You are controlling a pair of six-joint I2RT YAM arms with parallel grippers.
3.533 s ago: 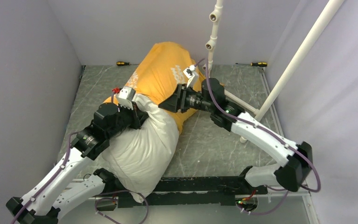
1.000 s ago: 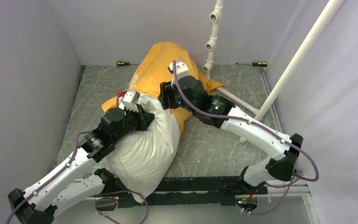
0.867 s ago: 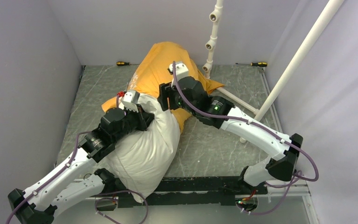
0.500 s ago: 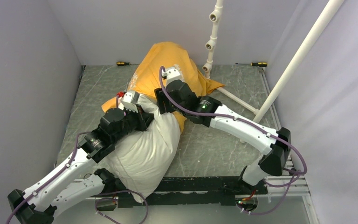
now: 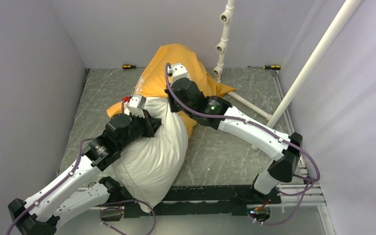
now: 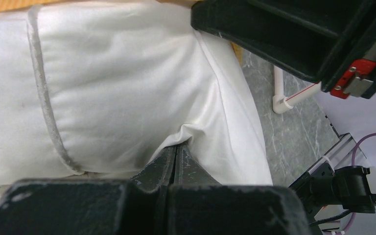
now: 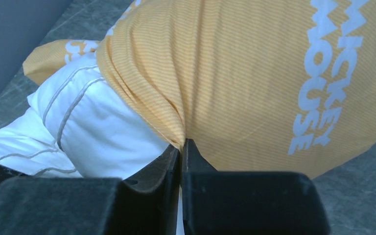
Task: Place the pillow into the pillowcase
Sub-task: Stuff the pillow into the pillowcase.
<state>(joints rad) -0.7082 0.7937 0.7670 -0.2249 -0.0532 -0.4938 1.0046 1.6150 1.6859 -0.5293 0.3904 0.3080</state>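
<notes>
On the grey table (image 5: 225,152) a plump white pillow (image 5: 152,152) lies slantwise, its far end inside the orange-yellow pillowcase (image 5: 159,73) and its near half bulging bare toward the arm bases; the job looks roughly half done. The case, lettered in white, bunches round the pillow's middle with its open hem facing the robot, the edge that has to travel further down. The left gripper (image 6: 176,147) has its fingers pressed together on a puckered fold of the pillow's fabric, apparently to anchor the pillow or feed it forward while the cover is worked on. The right gripper (image 7: 181,143), reaching over from the other side, is clamped on the hem of the pillowcase just where orange meets white, a hold suited to drawing the opening over the exposed part. A white pipe (image 5: 313,58) slants across the right, and two screwdrivers (image 5: 129,66) lie well apart against the back wall
</notes>
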